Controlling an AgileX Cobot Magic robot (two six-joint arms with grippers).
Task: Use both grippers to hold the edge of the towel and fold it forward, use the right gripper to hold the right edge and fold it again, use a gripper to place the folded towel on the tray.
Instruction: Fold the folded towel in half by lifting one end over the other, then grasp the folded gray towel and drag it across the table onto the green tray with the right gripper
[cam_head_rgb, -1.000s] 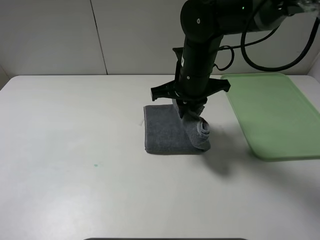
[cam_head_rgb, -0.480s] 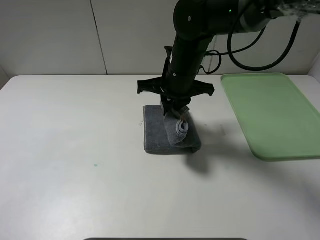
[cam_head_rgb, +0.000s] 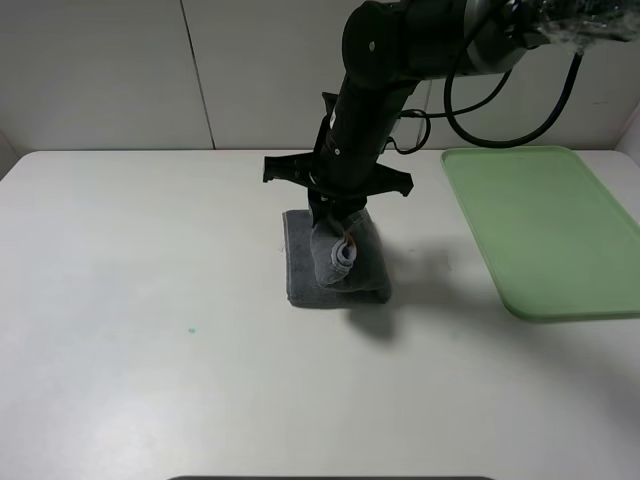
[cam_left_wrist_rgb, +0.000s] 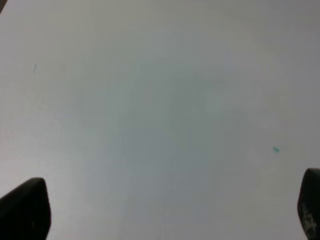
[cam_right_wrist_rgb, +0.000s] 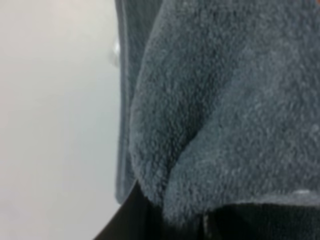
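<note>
The grey towel (cam_head_rgb: 305, 262) lies folded on the white table near the middle. My right gripper (cam_head_rgb: 338, 232) is shut on the towel's right edge and holds it lifted and curled over the left part of the towel. The right wrist view is filled by the grey towel (cam_right_wrist_rgb: 225, 100) hanging from the gripper. The light green tray (cam_head_rgb: 545, 225) lies to the right of the towel. My left gripper is out of the exterior high view; in the left wrist view its two dark fingertips (cam_left_wrist_rgb: 25, 210) stand wide apart over bare table, open and empty.
The white table (cam_head_rgb: 150, 300) extends to the left and front of the towel. A small green speck (cam_head_rgb: 191, 330) marks the table front left. Walls stand behind the table.
My right gripper has carried the towel's right edge leftward over the towel, so the towel's footprint has narrowed. The left gripper's earlier position is not shown.
</note>
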